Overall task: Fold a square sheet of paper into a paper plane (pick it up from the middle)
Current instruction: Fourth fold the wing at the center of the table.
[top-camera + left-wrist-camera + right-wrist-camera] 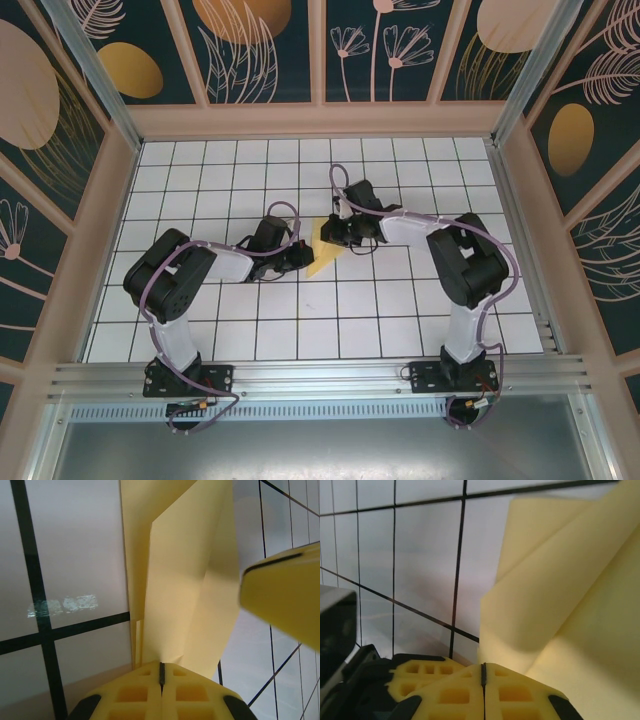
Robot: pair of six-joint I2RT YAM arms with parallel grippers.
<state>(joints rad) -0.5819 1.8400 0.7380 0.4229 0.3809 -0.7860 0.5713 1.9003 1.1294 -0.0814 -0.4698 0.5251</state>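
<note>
The sheet of paper (322, 257) is no longer a flat square. It is a partly folded yellow wedge with overlapping layers and a narrow end pointing toward the arm bases. It rests on the surface with a flap raised, and the middle tiles of the table (250, 330) are beneath it. In the left wrist view the paper (180, 580) shows a long crease running up its length, with one flap laid over another.

The left gripper (300, 258) sits right against the paper's left edge. Its fingers (200, 695) are clenched, with the seam between them closed and the paper's lower end rising straight out of it. This pinch reads as an anchor that holds the layers together so the crease cannot spring open.

The right gripper (338, 236) is at the paper's far right edge, near the wide end. Its fingers (520, 695) are also pressed together. The paper (570, 605) billows up from the right finger's tip, so they seem to be clamped on an edge or corner. The exact contact is hidden behind the yellow pads, so I judge this a grip rather than see it plainly. One right finger also shows as a blur (285, 590) beside the paper's right flank.

With both ends pinched, the paper rests on the table with a loose flap. That suits pulling a flap over or sharpening a fold. The dart shape is not yet finished.
</note>
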